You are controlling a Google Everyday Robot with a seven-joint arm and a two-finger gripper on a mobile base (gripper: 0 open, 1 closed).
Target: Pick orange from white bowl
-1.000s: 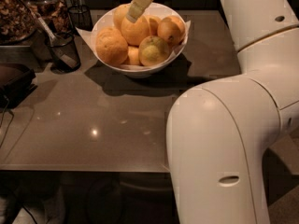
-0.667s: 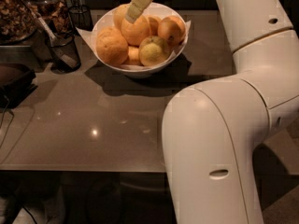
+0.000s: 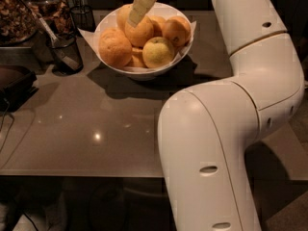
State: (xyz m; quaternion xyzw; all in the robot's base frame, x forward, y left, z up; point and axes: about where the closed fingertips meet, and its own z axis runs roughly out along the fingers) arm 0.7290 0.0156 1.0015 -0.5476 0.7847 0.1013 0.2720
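The near right is being filled by the robot's white arm [image 3: 216, 143], bent up toward the far edge. Beyond it, the white bowl [image 3: 144, 72] is standing on the far side of the grey table [image 3: 86, 124]. The orange [image 3: 142, 35] is lying in the middle of that bowl, between a larger bumpy orange [image 3: 114, 48] on the left and a yellow-green fruit [image 3: 158, 52] on the right. The gripper [image 3: 134, 19] is being held down at the orange's top; whether it is apart or clamped cannot be told.
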